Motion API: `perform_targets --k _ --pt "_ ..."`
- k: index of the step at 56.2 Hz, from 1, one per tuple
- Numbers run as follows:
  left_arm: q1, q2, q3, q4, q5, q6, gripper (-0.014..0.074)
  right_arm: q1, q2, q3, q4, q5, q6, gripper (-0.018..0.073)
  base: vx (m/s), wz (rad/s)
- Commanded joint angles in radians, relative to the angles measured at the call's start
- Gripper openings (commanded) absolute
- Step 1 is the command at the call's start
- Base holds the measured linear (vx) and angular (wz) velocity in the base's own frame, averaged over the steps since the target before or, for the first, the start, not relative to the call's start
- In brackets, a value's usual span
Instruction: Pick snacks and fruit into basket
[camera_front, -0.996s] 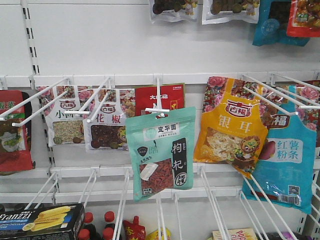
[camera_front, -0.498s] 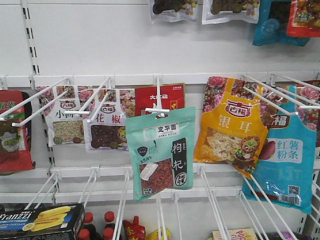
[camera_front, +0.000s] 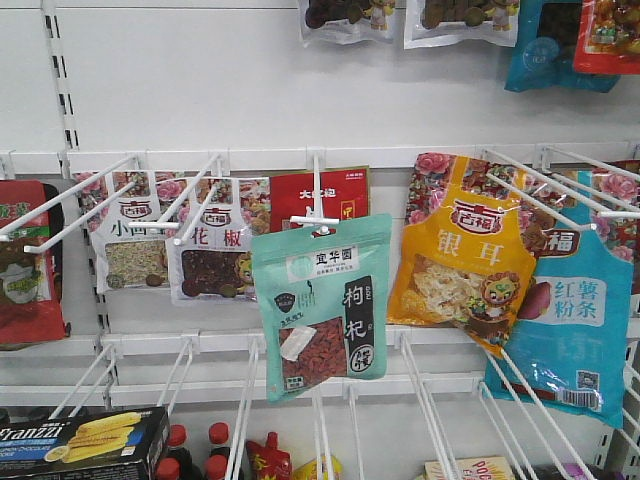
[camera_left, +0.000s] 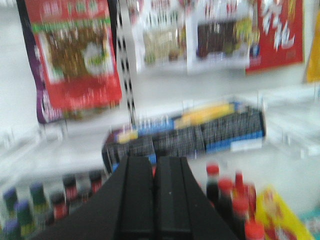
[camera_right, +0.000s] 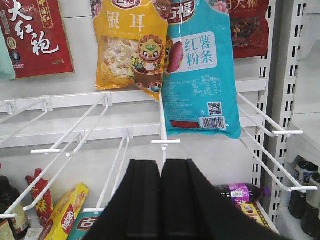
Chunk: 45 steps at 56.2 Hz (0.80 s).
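Black-and-blue Franzzi box (camera_left: 185, 134) straight ahead of closed left fingers (camera_left: 137, 195)

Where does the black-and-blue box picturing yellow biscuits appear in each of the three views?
Front-facing view: black-and-blue biscuit box at the bottom left corner.
Left wrist view: near the centre, blurred.
Right wrist view: not in it.
Shared landmark: the red flat pouch with large characters.
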Motion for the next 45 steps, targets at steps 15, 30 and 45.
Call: perform_targets --k 15,30,45 --pt "-0.004 0.001 -0.036 -0.003 -0.689 -0.041 -0.0006 -0.003 -0.009 0.006 -0.007 -0.084 -0.004 -0.0002 0.00 0.00" --pt "-0.004 0.003 -0.245 -0.003 -0.423 -0.313 -0.0006 -0.003 -0.009 0.006 -0.007 -0.084 -0.004 -0.0002 0.00 0.00" --pt "-0.004 0.062 -0.340 -0.003 -0.374 -0.761 -0.0006 -0.003 -0.009 0.006 -0.007 -0.084 -0.004 -0.0002 0.00 0.00"
